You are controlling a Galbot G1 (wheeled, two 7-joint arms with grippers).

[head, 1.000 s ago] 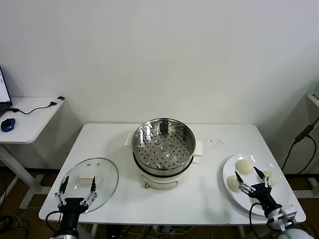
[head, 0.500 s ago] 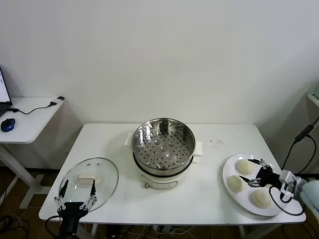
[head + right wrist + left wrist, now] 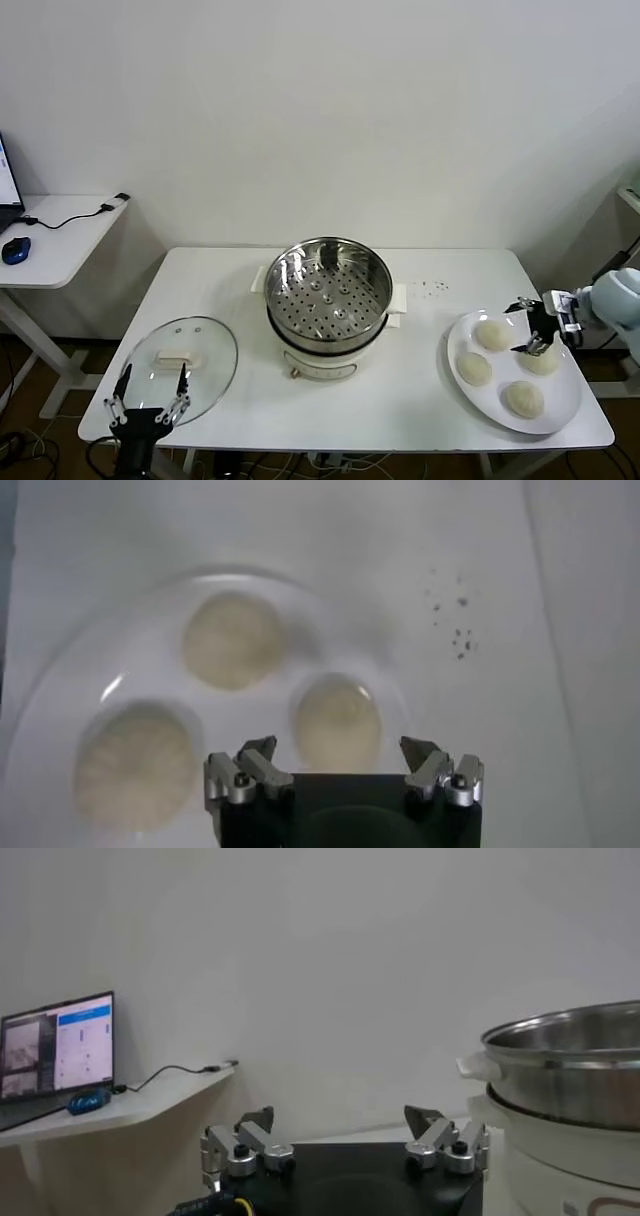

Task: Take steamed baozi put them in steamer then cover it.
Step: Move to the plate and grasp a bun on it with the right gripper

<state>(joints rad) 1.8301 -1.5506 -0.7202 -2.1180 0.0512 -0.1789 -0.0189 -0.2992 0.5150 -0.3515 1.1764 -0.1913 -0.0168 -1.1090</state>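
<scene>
I am holding the right tool (image 3: 531,325) released above the steamed baozi (image 3: 488,335) on the plate (image 3: 563,412), the left tool (image 3: 148,392) released by the cover (image 3: 180,358), judging an off-centre descent could squash a bun or tip the plate.

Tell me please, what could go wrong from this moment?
1. The right hand hangs open over four baozi lying close together on the white plate; coming down, a finger could squash or push a neighbouring bun.
2. The plate sits near the table's front right edge, so a sideways push might slide it off.
3. The steamer has a high rim; a low carry could hit it.
</scene>
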